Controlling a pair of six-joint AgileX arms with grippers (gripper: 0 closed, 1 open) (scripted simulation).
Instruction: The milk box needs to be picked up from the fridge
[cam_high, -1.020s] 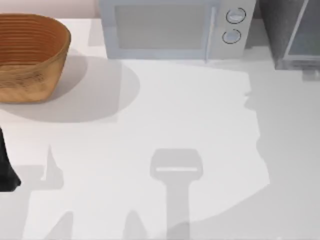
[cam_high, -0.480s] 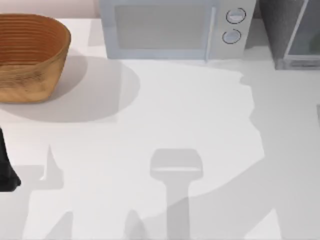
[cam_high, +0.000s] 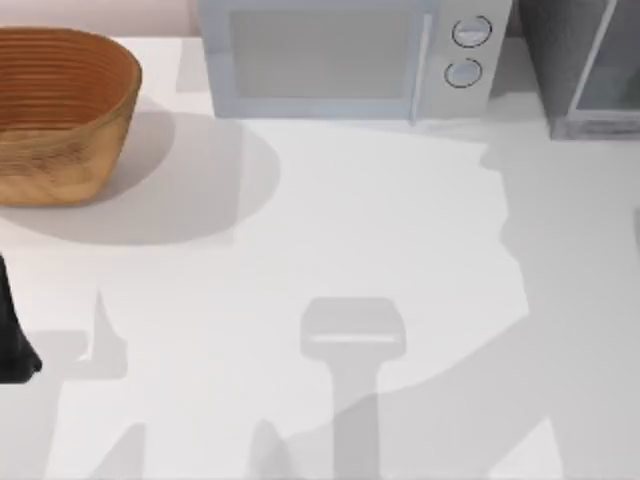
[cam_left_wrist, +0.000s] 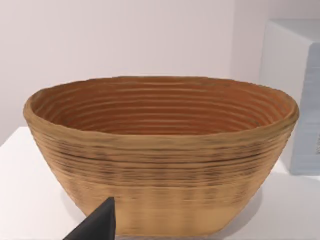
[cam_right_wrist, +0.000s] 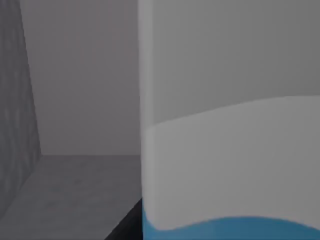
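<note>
White milk box (cam_right_wrist: 230, 150) inside grey fridge (cam_right_wrist: 15, 115), apparently upright.

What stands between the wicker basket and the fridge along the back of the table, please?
The light grey microwave stands between the wicker basket and the fridge, as the top view shows.

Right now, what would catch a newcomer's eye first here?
The big wicker basket at the table's far left, beside the light grey microwave. In the right wrist view, the milk box looms close inside the dark fridge, which stands at the far right.
</note>
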